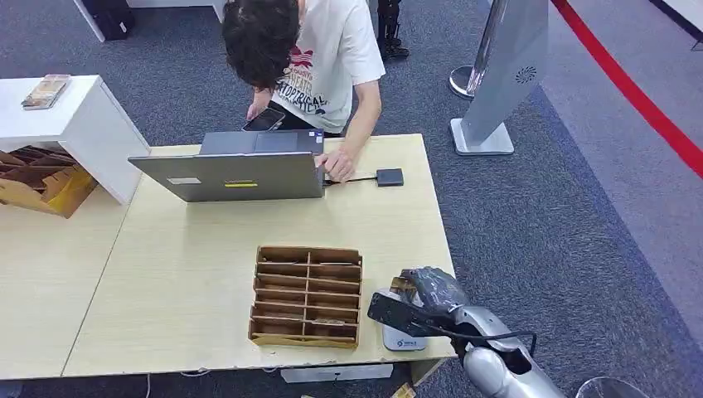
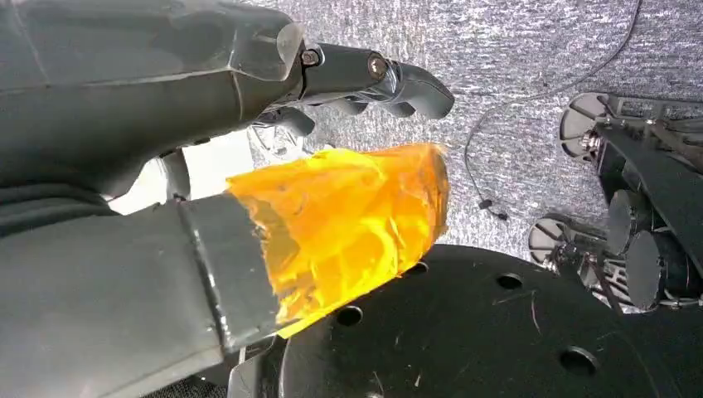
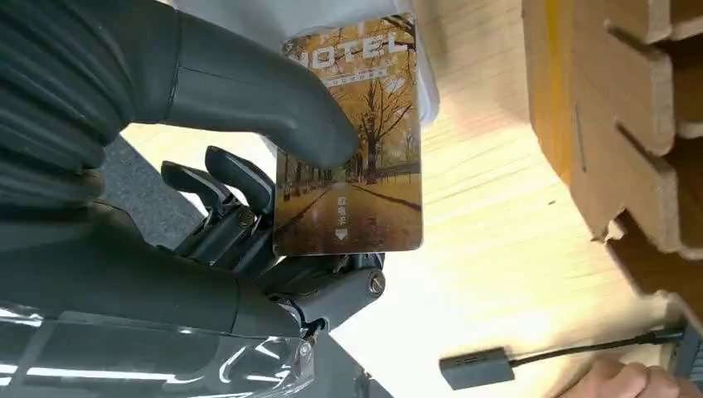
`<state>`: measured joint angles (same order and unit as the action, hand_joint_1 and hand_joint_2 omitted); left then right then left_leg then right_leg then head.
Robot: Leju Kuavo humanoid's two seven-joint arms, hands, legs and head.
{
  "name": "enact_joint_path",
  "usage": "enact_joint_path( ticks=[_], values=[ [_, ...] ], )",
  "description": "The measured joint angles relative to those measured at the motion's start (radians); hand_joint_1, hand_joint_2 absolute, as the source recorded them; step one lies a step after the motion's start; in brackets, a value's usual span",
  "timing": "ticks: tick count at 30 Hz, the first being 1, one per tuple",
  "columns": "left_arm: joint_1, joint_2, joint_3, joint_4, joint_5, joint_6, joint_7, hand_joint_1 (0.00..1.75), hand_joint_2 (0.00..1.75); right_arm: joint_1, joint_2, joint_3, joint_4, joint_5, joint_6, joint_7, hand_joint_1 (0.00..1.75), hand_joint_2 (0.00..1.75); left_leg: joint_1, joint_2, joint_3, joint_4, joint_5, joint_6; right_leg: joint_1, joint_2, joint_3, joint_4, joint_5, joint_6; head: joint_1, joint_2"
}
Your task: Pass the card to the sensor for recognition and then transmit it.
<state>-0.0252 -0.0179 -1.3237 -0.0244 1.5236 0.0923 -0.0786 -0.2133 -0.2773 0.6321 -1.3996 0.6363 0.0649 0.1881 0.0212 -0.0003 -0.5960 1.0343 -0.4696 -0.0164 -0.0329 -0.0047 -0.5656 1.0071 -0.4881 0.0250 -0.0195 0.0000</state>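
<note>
Card [image 3: 356, 141] sits pinched in the right robot hand [image 3: 249, 166], thumb [image 3: 273, 99] pressed on its printed face and darker fingers [image 3: 240, 186] behind it; it shows a tree-lined avenue under the word "HOTEL". In the head view that right robot hand [image 1: 431, 292] hovers at the near right corner of the bench [image 1: 166, 282], directly over a small white sensor [image 1: 402, 338] standing near the bench's near edge. The left robot hand [image 2: 249, 124] hangs over grey carpet [image 2: 514, 75] with its fingers [image 2: 398, 79] stretched out, open and empty, and an orange wrap [image 2: 356, 224] on its thumb. Just left of the sensor lies a brown cardboard divider tray [image 1: 307, 294]. Farther back stands an open grey laptop [image 1: 236, 170], a cable running right from it to a small dark adapter [image 1: 390, 177]. A person [image 1: 319, 58] in a white shirt leans over the far edge, one hand [image 1: 336, 164] on the bench beside the laptop, the other holding a phone [image 1: 265, 120].
</note>
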Motion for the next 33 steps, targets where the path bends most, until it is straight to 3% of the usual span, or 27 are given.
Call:
enact_joint_path(
  ticks=[33],
  values=[
    [0.0, 0.0, 0.0, 0.006, 0.0, 0.0, 0.002, 0.0, 0.0, -0.028, 0.0, 0.034, 0.096, 0.062, 0.016, 0.049, 1.75, 1.75, 0.0, 0.0, 0.003, 0.0, 0.0, 0.0, 0.0, 0.0, 0.003, 0.0, 0.0, 0.0, 0.0, 0.0]
  ],
)
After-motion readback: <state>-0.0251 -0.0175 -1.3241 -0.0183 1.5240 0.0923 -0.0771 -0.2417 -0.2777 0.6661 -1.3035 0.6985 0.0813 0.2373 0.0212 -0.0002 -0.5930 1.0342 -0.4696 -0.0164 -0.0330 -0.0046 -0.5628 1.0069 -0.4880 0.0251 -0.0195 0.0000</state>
